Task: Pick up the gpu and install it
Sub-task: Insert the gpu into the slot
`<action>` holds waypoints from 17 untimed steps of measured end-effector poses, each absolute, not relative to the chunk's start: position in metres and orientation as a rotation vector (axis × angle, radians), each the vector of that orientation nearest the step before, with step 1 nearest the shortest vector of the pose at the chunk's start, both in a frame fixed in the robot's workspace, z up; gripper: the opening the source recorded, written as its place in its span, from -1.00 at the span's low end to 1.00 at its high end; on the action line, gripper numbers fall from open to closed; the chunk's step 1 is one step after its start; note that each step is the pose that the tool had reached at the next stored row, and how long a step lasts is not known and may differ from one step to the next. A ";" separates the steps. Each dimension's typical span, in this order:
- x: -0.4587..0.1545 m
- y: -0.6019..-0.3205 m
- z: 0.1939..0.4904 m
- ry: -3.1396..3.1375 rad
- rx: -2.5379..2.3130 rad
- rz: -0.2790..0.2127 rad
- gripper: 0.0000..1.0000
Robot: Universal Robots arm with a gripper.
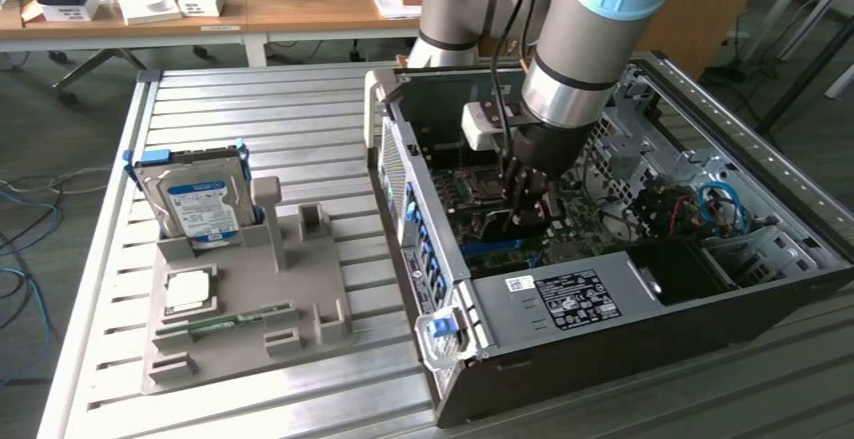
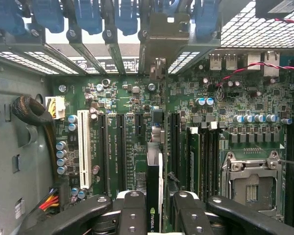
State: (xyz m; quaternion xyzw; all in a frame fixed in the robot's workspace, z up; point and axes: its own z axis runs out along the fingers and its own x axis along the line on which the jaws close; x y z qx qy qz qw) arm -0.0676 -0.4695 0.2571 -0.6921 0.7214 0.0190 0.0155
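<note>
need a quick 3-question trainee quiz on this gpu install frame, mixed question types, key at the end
1. True or false: the pincer holds the gpu edge-on over the motherboard inside the computer case.
2. The blue-framed hard drive is: A) lying in the case B) upright in the grey fixture C) in the pincer.
3. Short answer: in the exterior view, on which side of the case does the fixture sit?

Key: 1 true; 2 B; 3 the exterior view's left.
</note>
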 end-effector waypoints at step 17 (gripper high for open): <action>-0.068 -0.469 0.256 2.244 -2.153 0.059 -0.48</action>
